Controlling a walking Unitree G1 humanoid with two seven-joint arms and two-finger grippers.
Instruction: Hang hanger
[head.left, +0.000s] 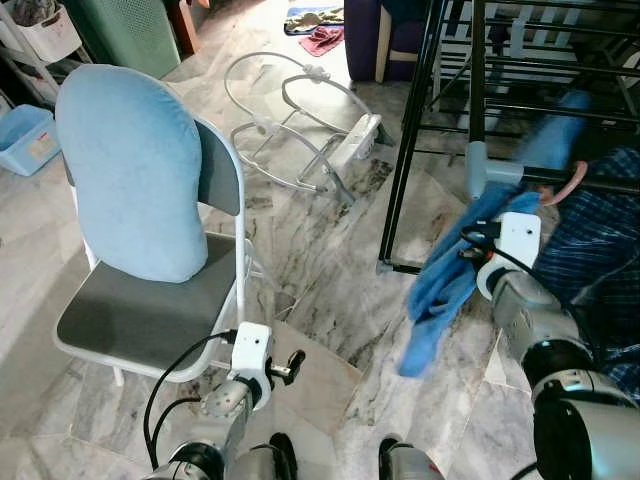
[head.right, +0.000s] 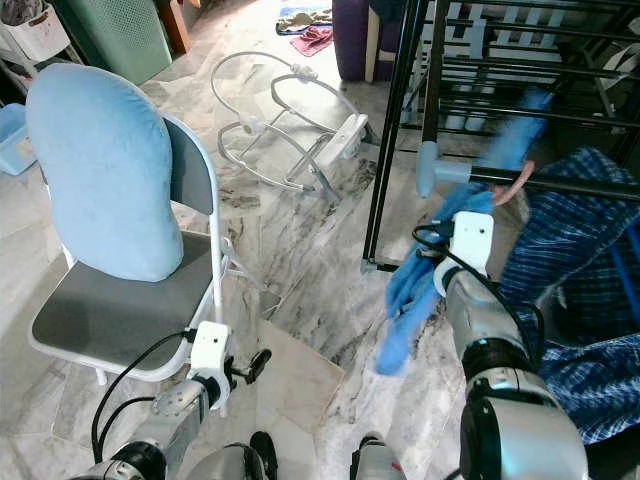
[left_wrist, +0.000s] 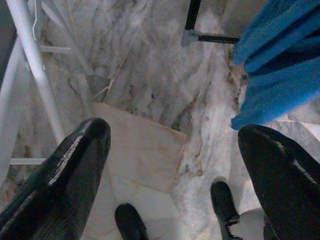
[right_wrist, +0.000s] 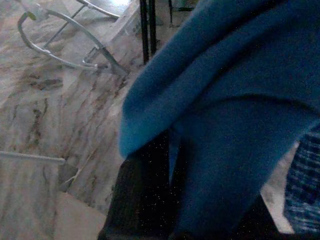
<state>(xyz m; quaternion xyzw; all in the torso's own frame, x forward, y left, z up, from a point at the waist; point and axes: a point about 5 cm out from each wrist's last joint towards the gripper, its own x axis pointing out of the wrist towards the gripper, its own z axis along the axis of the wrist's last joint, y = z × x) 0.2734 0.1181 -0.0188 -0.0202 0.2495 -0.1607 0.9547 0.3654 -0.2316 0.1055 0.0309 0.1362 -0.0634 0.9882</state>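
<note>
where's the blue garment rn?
In the head views the blue garment hangs on the robot's right side, at the right gripper, draped toward the marble floor beside the black drying rack and the plaid cloth.

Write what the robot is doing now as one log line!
right gripper: raised at drying rack, in blue cloth | left gripper: open, idle by chair

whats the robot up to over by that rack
The right gripper is raised at the black drying rack, with a blue garment draped over it and hanging toward the marble floor. A pink hanger hook sits by the rail. The left gripper hangs open beside the chair.
</note>
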